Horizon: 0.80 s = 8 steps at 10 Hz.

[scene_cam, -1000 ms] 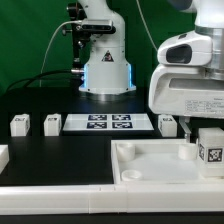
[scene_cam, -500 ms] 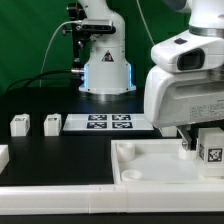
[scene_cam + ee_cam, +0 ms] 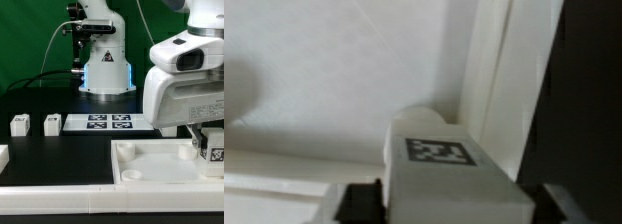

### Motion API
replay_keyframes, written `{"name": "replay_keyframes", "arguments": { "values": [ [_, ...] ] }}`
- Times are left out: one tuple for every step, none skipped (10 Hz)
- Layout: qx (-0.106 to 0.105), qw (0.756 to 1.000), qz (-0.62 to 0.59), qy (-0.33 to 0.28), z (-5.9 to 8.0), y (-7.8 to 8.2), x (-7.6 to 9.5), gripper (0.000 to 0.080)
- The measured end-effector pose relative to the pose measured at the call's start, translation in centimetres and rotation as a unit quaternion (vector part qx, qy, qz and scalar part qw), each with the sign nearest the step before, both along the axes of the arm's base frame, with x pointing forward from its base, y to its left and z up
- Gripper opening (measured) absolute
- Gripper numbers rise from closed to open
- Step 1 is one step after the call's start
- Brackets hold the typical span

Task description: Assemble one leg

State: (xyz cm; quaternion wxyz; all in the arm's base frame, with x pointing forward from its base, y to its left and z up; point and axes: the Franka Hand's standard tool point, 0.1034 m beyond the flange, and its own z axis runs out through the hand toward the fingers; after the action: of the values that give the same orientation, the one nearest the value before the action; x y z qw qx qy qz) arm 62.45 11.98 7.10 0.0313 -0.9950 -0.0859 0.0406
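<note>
My gripper [image 3: 207, 140] is at the exterior view's right, over the near right corner of the large white tray-like piece [image 3: 150, 170]. It is shut on a leg [image 3: 213, 150], a white block with a black-and-white tag. In the wrist view the leg [image 3: 446, 165] fills the space between my dark fingers [image 3: 358, 205] and stands close to the tray's raised wall [image 3: 491, 70] near a corner. Two more legs [image 3: 19, 125] [image 3: 52, 123] stand at the exterior view's left on the black table.
The marker board [image 3: 107, 123] lies at mid-table in front of a second robot base [image 3: 107, 70]. A white part [image 3: 3, 155] shows at the exterior view's left edge. The arm's white body [image 3: 185, 85] hides the area behind the tray.
The arm has shifted slightly toward the exterior view's left and turned. The other legs have not moved.
</note>
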Motion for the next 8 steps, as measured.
{"name": "replay_keyframes", "arguments": {
  "values": [
    [0.0,1.0,0.0,0.0,0.0,-0.03,0.01,0.0297],
    [0.0,1.0,-0.005,0.0,0.0,-0.04,0.01,0.0297],
    [-0.002,1.0,-0.022,0.001,0.0,-0.04,0.01,0.0297],
    [-0.001,1.0,-0.021,0.001,0.0,-0.05,0.01,0.0297],
    [-0.002,0.999,-0.043,0.003,0.0,-0.02,0.01,0.0296],
    [-0.008,0.992,-0.126,0.007,-0.01,0.02,0.01,0.0297],
    [-0.012,0.98,-0.196,0.008,-0.14,0.03,0.0,0.0297],
    [-0.016,0.967,-0.254,0.01,-0.12,0.18,-0.04,0.0297]
  ]
}}
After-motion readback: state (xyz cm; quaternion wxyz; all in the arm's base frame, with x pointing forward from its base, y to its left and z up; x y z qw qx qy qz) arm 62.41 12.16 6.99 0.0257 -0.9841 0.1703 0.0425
